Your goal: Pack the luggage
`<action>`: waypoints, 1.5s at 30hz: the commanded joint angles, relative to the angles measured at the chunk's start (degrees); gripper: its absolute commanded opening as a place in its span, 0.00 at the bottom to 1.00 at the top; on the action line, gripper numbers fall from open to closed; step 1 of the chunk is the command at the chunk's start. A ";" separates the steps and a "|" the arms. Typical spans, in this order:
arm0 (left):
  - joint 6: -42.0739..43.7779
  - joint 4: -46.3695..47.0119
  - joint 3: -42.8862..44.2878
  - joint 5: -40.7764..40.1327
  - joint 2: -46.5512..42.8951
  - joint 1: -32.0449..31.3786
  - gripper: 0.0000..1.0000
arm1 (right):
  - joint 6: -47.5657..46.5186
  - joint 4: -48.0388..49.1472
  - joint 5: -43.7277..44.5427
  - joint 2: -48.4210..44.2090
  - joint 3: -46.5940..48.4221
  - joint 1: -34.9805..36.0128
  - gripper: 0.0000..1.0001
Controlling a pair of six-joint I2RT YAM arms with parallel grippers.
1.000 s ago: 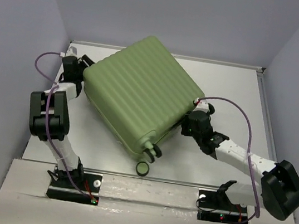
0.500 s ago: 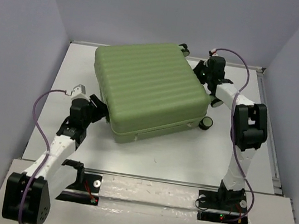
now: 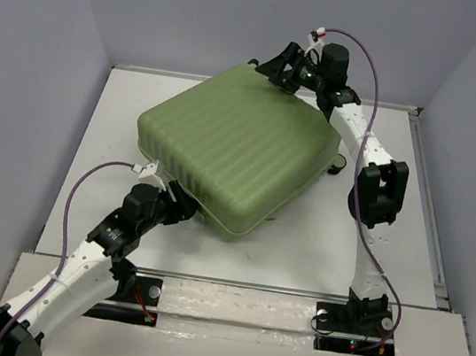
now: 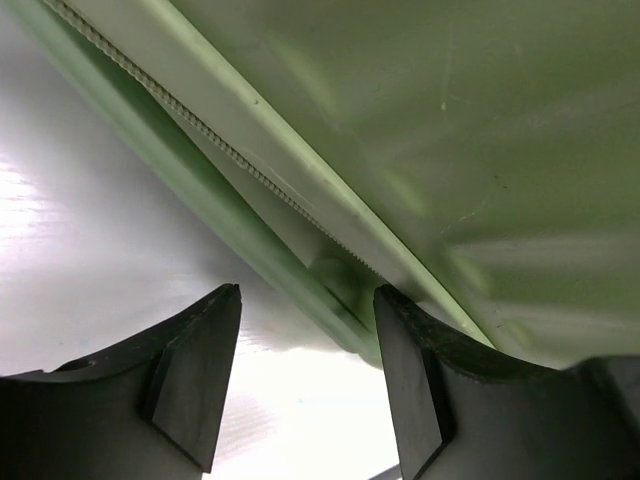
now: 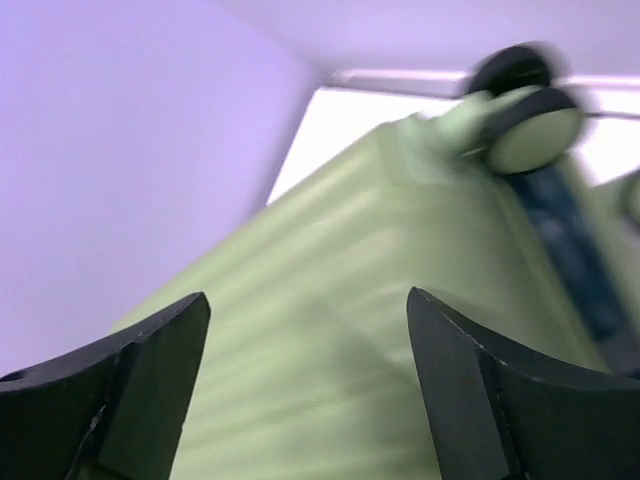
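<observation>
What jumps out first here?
The big light-green ribbed luggage, shut, lies flat and askew across the middle of the white table. The left gripper stands open at its near-left zipper edge. The right gripper hangs open over its far corner, near a green-hubbed wheel.

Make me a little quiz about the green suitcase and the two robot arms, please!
1. True or false: the luggage lies open on the table, with its lining showing.
2. Fill in the blank: the right gripper, up by a wheel at the far corner, has its jaws ___.
3. Pick one: which gripper is at the near edge of the luggage, by the zip seam?
A) left gripper
B) right gripper
C) neither

Key: 1 false, it is shut; 2 open; 3 A.
</observation>
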 commanded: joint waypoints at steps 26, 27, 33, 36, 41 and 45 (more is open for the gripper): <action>2.82 0.87 10.53 17.20 0.42 -1.21 0.64 | -15.74 22.67 18.66 -83.31 -103.22 23.02 0.47; 2.91 1.04 10.88 16.85 0.77 -1.21 0.64 | -16.09 24.28 18.48 -81.56 -104.10 23.02 0.49; 2.73 3.16 9.48 17.37 2.62 -1.21 0.60 | -19.34 35.36 17.78 -73.38 -105.51 23.02 0.52; 2.38 2.54 7.47 17.64 0.53 -1.30 0.52 | -20.31 39.48 17.34 -71.18 -106.21 23.02 0.52; 0.71 1.49 4.91 17.29 -0.46 -4.63 0.38 | -20.66 44.67 17.16 -67.85 -107.18 23.02 0.48; -0.69 1.92 4.74 13.61 0.86 -10.43 0.34 | -20.32 47.85 15.59 -65.04 -106.57 23.02 0.32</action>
